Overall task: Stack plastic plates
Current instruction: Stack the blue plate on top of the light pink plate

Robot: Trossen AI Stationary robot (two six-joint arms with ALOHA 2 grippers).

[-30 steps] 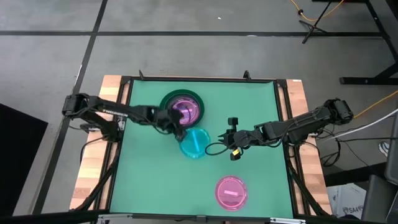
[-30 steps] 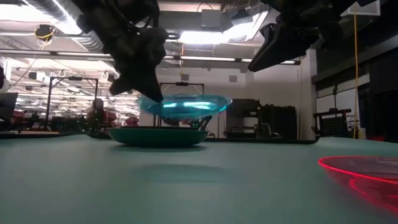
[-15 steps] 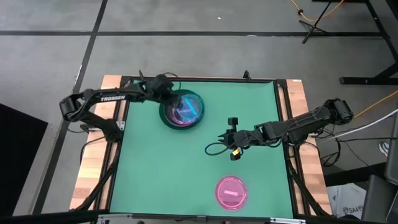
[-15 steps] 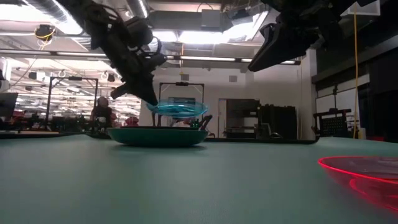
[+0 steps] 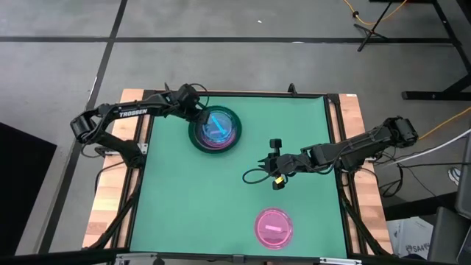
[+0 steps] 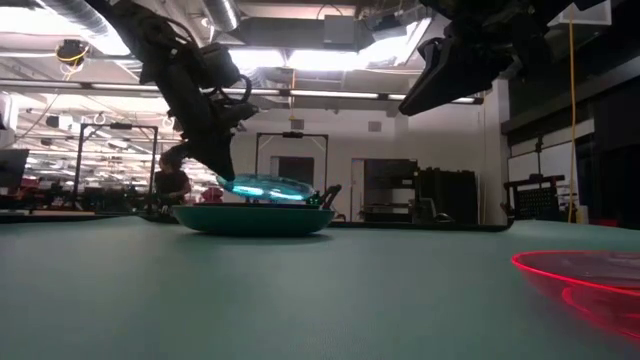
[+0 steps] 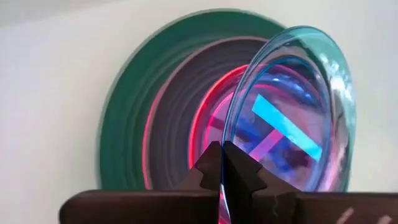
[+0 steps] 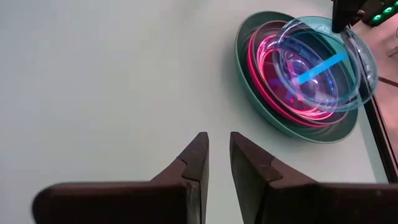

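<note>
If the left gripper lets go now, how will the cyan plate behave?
The cyan plate, pinched by its rim in the left gripper, looks thin and light. It hangs tilted over the stack, so it will probably drop and may rock or slide before nesting.

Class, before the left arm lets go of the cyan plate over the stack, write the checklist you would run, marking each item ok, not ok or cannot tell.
1. Left gripper shut on the cyan plate's rim: ok.
2. Cyan plate above the stack: ok.
3. Cyan plate level: not ok, tilted.
4. Cyan plate resting on the stack: cannot tell.
5. Right gripper clear of the stack: ok.
6. Pink plate set apart, unstacked: ok.
</note>
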